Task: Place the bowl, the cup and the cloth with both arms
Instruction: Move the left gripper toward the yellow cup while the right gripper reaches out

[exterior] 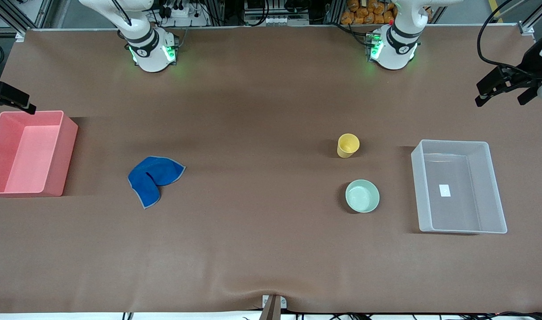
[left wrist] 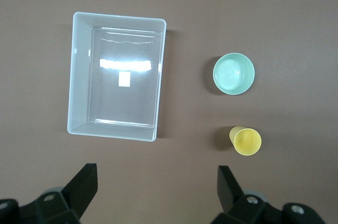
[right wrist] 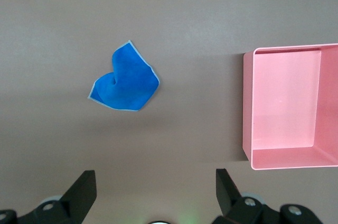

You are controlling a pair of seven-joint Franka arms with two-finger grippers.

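The mint-green bowl (exterior: 362,196) and the yellow cup (exterior: 348,145) stand upright and apart on the brown table, the cup farther from the front camera. Both show in the left wrist view, bowl (left wrist: 233,73) and cup (left wrist: 245,141). The blue cloth (exterior: 154,178) lies crumpled toward the right arm's end, and shows in the right wrist view (right wrist: 124,78). My left gripper (exterior: 502,101) hangs open and empty high over the left arm's end of the table (left wrist: 157,170). My right gripper (exterior: 11,104) hangs open and empty high over the right arm's end (right wrist: 154,174).
A clear plastic bin (exterior: 415,178) stands empty beside the bowl at the left arm's end, also in the left wrist view (left wrist: 71,76). A pink bin (exterior: 65,164) stands empty at the right arm's end, also in the right wrist view (right wrist: 247,113).
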